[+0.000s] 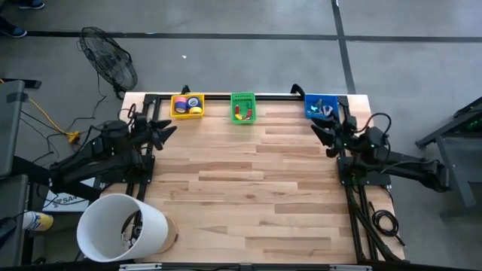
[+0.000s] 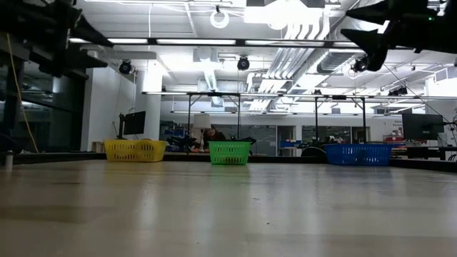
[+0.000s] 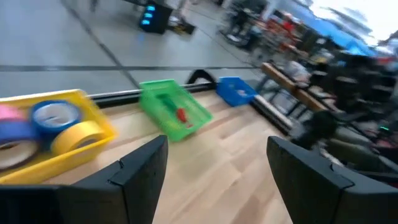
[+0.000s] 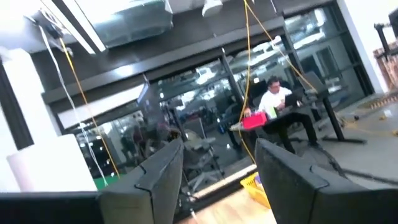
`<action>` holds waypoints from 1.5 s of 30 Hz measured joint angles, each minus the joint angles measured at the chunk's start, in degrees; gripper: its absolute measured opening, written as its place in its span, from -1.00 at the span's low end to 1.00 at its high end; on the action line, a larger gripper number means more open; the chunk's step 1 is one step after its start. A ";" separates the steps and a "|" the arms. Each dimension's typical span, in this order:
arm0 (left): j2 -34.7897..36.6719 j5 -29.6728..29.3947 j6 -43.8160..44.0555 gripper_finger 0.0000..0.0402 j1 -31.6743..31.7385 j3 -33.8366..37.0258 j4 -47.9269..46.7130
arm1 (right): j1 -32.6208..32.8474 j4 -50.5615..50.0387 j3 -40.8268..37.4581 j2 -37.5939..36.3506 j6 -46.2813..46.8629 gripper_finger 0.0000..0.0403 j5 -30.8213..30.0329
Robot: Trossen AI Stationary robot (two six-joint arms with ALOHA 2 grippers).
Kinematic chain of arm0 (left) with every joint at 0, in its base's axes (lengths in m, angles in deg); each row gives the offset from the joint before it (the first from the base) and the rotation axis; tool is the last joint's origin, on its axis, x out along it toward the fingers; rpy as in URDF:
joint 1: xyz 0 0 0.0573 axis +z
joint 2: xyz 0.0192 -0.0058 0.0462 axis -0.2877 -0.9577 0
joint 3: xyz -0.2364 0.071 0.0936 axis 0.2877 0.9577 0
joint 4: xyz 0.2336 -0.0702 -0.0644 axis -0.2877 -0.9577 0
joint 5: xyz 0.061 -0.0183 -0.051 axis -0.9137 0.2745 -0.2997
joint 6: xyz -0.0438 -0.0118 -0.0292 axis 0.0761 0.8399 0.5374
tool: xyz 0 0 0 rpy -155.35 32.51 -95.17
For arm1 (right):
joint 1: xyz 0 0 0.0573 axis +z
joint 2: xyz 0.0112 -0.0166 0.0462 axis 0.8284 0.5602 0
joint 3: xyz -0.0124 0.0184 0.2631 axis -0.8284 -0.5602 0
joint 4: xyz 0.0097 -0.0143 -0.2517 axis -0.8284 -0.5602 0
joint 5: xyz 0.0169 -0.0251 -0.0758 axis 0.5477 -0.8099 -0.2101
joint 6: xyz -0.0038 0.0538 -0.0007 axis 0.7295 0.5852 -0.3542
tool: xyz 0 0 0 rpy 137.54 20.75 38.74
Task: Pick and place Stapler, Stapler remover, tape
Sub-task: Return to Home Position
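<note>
Wooden surface [image 1: 248, 188] carries no loose item, since the tape [image 1: 190, 105] lies in the yellow basket [image 1: 174, 106], staplers [image 1: 241, 114] in the green basket [image 1: 233, 105], pale pieces in the blue basket [image 1: 309, 110], so I judge only parking remains, my left gripper [image 3: 216, 142] and right gripper [image 4: 219, 144] both spread, empty.

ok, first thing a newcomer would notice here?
Three bright baskets lined along the table's far edge: yellow basket holding tape rolls, green basket, blue basket. A big white bucket sits at the opposite left corner. Left tool and right tool hang open at the table's sides.
</note>
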 joint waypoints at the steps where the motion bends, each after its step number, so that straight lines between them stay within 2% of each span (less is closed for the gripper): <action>1: 1.77 -1.19 0.41 0.34 0.01 0.39 -1.73 | 0.02 -1.05 -0.18 -1.67 -0.22 -0.04 -0.04; 7: 3.25 -3.97 1.49 0.34 0.02 1.10 -4.89 | 0.02 -10.72 -0.11 -10.32 -0.68 -0.04 -1.28; 11: 3.22 -4.08 2.53 0.34 0.04 4.69 0.80 | 0.00 -11.11 -1.24 -13.24 -2.48 -0.04 -4.50; 15: 3.34 -1.20 2.54 0.34 0.00 9.74 10.69 | 0.02 -8.21 -4.18 -13.31 -1.04 -0.04 -4.46; 21: 3.33 -0.83 3.60 0.34 0.00 14.39 16.52 | 0.00 -4.20 -5.74 -13.05 -5.03 -0.04 -5.29; 26: 3.24 -3.88 4.64 0.34 0.00 18.47 19.62 | 0.00 -12.22 -5.86 -13.07 -3.87 -0.04 -4.63; 30: 2.00 -2.98 3.84 0.34 0.02 20.87 26.94 | 0.00 -14.43 -5.86 -13.07 -3.61 -0.04 -4.41; 35: 1.29 -2.84 3.28 0.34 0.02 21.52 28.10 | -0.07 -19.40 -5.85 -13.09 -3.62 -0.04 -3.88; 45: 0.52 -1.66 3.39 0.34 0.02 21.55 27.80 | -0.05 -27.08 -5.84 -13.09 -2.82 -0.04 1.98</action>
